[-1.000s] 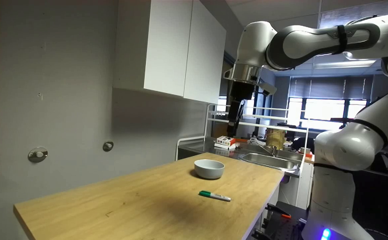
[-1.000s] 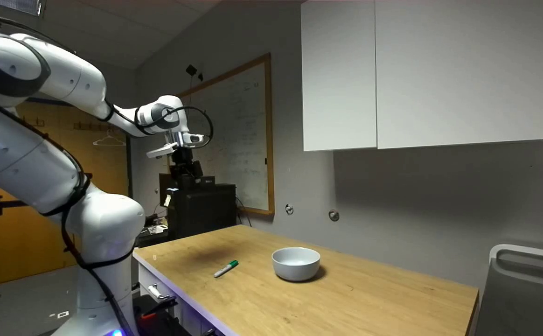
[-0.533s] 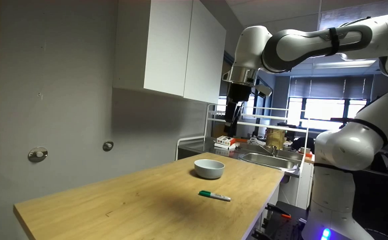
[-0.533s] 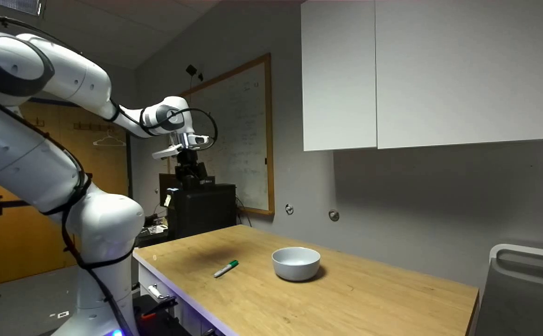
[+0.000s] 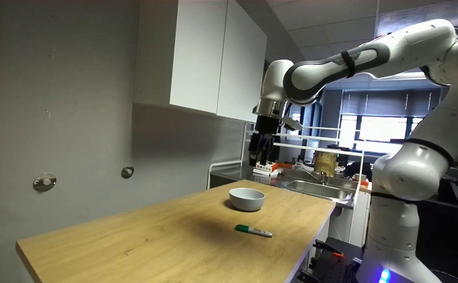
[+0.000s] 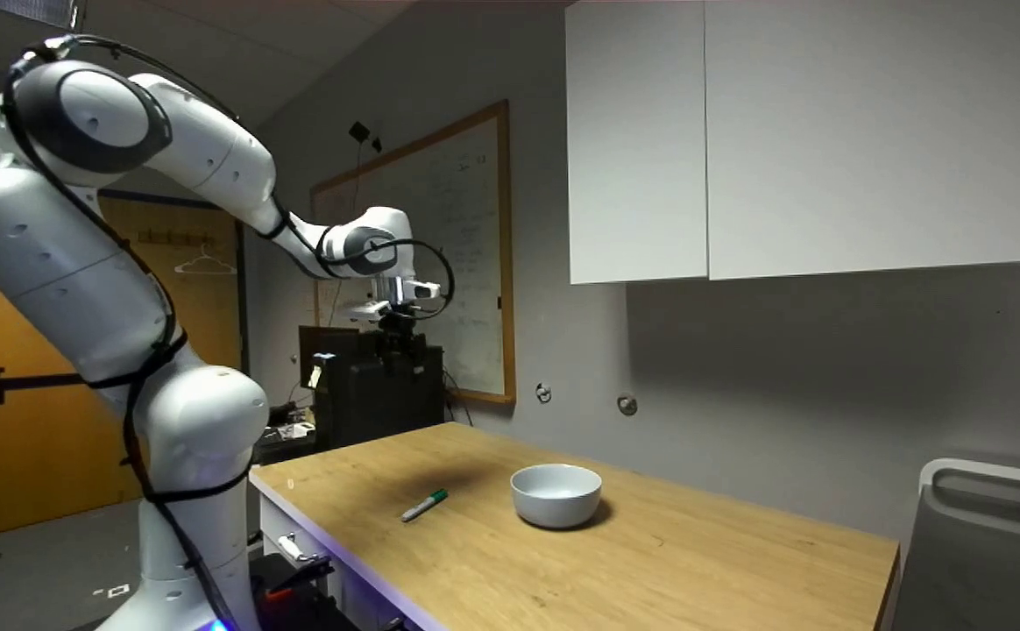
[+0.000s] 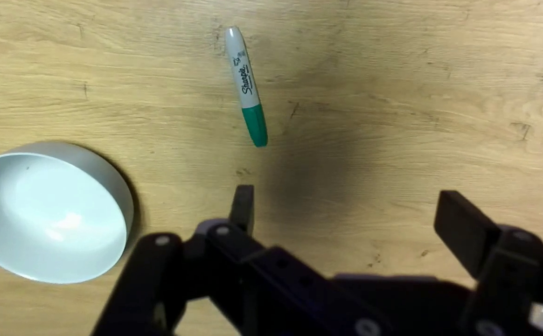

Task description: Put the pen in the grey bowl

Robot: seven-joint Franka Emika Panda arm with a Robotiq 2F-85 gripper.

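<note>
One green-capped pen [image 7: 247,88] lies ungripped on the tabletop [image 7: 393,116] in the wrist view, near the bowl [image 7: 52,212] but apart from it; the tool [image 7: 351,217] stands with its jaws wide apart, holding nothing. Slim, smooth and rigid-looking, the pen should prove light, hard to crush and apt to roll; a pinch square across mid-barrel, clear of both ends, would likely balance it best. In an exterior view, the tool [image 5: 258,161] hangs well above the tabletop, where pen and bowl rest apart. In an exterior view, the pen [image 6: 425,506] appears to the left of the bowl, its capped end toward the wall [image 6: 563,342], while the tool blends into a black box [image 6: 387,407] behind it, and its spread cannot be read from that angle.
</note>
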